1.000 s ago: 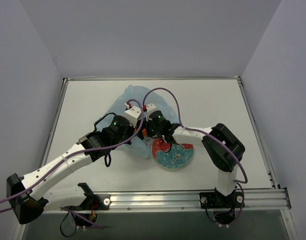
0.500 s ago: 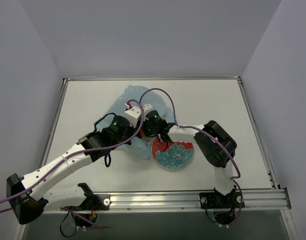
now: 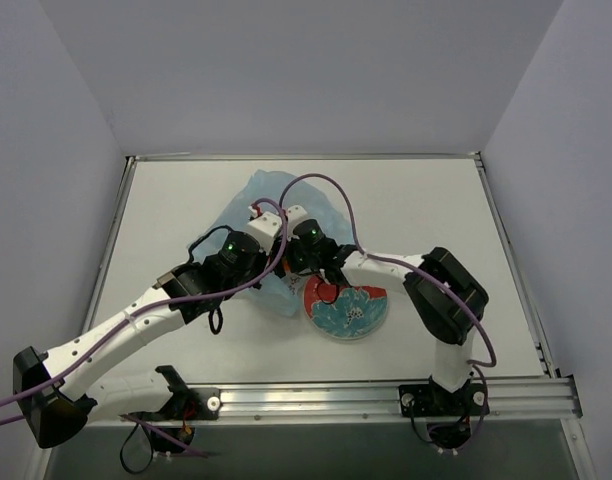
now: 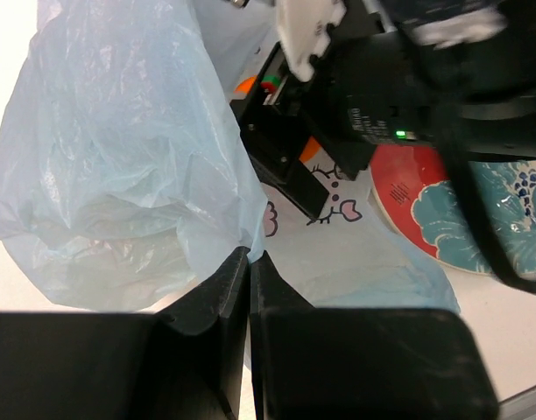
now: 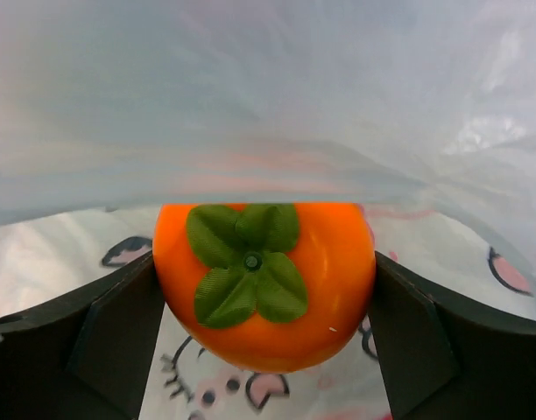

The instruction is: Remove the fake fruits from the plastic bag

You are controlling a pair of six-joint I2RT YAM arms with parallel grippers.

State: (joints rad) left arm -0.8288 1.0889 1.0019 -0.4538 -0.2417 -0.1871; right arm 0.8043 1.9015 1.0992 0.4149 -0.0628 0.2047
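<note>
The plastic bag [image 3: 256,195] lies crinkled and pale blue at the table's middle, its mouth facing the plate. My left gripper [image 4: 249,255] is shut on the bag's upper edge [image 4: 119,157] and holds the mouth up. My right gripper [image 5: 264,297] reaches inside the bag [image 5: 268,105], and both fingers [image 5: 119,332] press the sides of an orange round fake fruit [image 5: 268,289] with a green calyx. From above, the right gripper [image 3: 291,262] sits at the bag's mouth beside the left gripper [image 3: 266,262]. No other fruit shows.
A red plate with a teal flower pattern [image 3: 361,320] rests just right of the bag, near the right arm's forearm, and also shows in the left wrist view [image 4: 408,201]. Raised metal rails edge the table.
My right gripper has pushed a little further into the bag's mouth and its fingers have closed in onto the orange fruit. The left gripper still holds the bag's edge.
</note>
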